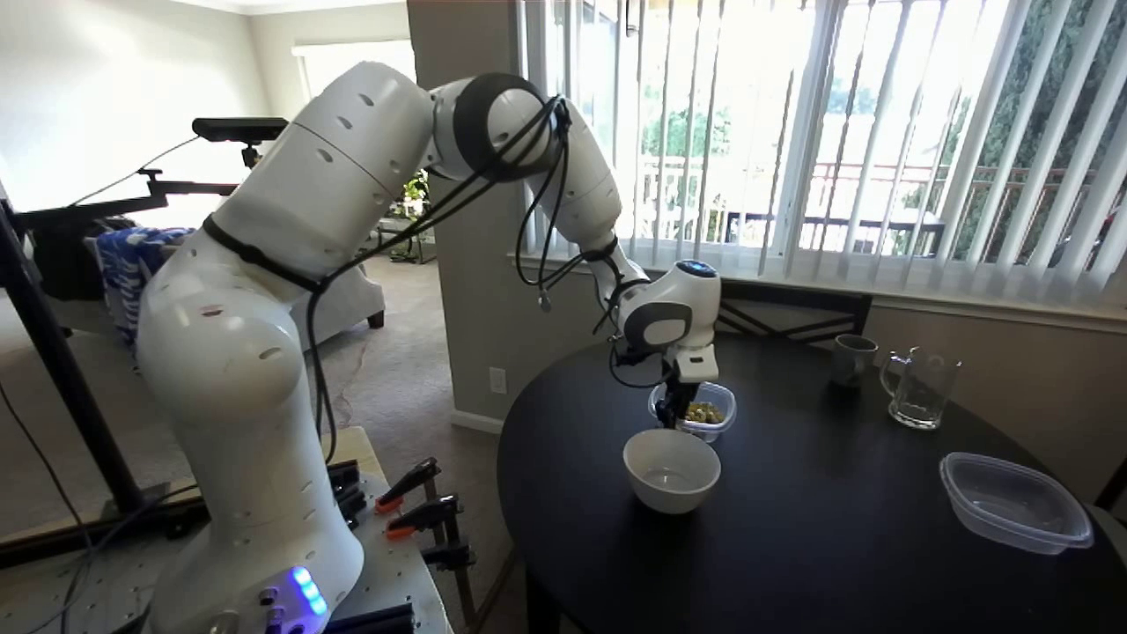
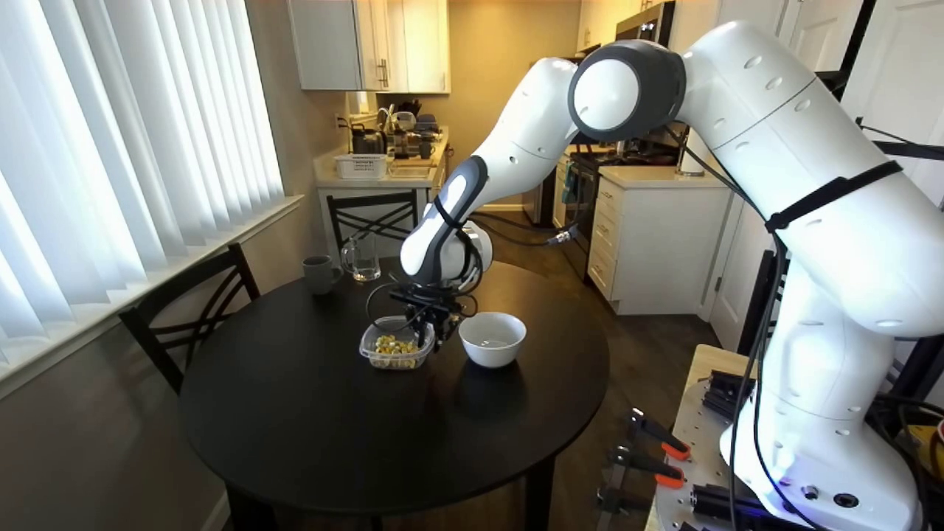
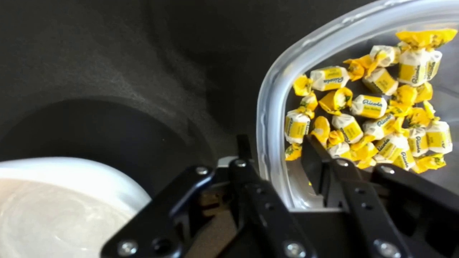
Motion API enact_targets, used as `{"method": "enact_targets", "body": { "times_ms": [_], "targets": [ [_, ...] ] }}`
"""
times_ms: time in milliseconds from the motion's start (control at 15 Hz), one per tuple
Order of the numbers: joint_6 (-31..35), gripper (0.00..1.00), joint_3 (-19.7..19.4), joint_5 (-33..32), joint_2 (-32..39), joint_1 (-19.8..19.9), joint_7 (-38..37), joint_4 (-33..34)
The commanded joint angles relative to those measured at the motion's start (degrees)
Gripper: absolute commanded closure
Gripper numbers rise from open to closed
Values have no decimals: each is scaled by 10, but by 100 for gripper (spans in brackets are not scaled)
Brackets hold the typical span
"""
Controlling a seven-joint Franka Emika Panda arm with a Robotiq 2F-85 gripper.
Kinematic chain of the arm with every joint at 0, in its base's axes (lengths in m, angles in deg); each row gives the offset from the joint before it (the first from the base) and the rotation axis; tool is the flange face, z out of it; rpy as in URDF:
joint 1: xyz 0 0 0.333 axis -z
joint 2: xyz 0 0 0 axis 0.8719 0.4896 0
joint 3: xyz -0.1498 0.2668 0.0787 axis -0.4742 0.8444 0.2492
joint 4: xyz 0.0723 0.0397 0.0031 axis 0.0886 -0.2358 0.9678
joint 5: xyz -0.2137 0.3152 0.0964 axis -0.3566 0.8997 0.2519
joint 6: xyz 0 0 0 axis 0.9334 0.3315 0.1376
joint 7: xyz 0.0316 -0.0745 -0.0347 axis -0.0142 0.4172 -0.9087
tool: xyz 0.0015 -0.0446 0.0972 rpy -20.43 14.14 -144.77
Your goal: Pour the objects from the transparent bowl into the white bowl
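Black hand (image 3: 278, 152) spread around one wall of a clear plastic bowl (image 3: 271, 107) of Ricola candies (image 3: 369, 106) — one tip outside the rim, one inside.
Round and black, the desk (image 2: 332, 442) has a faint sheen; vertical window blinds (image 2: 133, 147) hang beside it and white kitchen cabinets (image 2: 419, 48) show beyond. Several candies read "Ricola" on yellow and white — finer print is too small to make out. They lie in the clear bowl, overlapping too much for a sure count. Also on the desk: one white bowl (image 2: 493, 358), near the clear one but apart, one grey mug (image 2: 319, 275), one clear glass mug (image 1: 920, 387), one larger clear plastic container (image 1: 995, 526). Two black cross-backed chairs (image 2: 184, 286) show in an exterior view. Whether either tip touches the bowl wall, I cannot tell.
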Motion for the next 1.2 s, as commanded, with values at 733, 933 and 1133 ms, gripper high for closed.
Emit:
{"method": "enact_targets", "body": {
  "times_ms": [733,933,1133],
  "targets": [
    [-6,94,-12,-52,-121,-37,-18,-28],
    [-29,94,-33,-109,-173,-62,-32,-44],
    [-45,94,-29,-151,-223,-64,-31,-68]
  ]
}}
